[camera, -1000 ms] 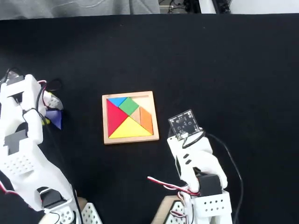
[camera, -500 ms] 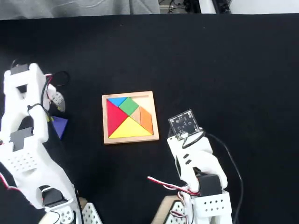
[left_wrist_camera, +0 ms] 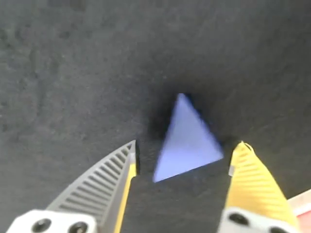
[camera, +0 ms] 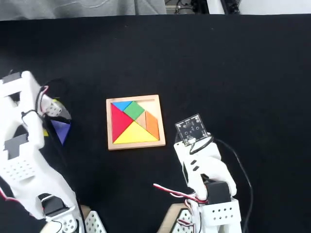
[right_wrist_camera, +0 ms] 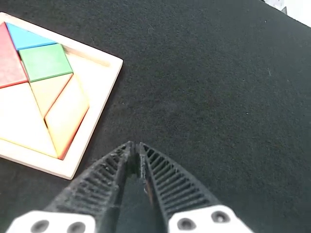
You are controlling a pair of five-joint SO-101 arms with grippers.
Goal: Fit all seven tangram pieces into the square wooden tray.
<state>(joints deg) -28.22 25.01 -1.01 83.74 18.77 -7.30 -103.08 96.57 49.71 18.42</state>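
Left pincer (left_wrist_camera: 187,144) stands wide, fingers (left_wrist_camera: 116,165) either side of the blue triangle (left_wrist_camera: 188,133) on the bench (left_wrist_camera: 73,58). Centre first, close squarely on two edges, then carry it to the wooden tray (camera: 109,124), well apart.

Even soft light; a dark shadow rims the blue triangle (left_wrist_camera: 187,138).

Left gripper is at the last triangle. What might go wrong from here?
1. The open left gripper straddles the purple triangle near its slanted sides; closing there may squeeze it out or twist it.
2. The one free slot, in the far right corner of the tray, is tight; a turned piece could jam on the rim or neighbours.
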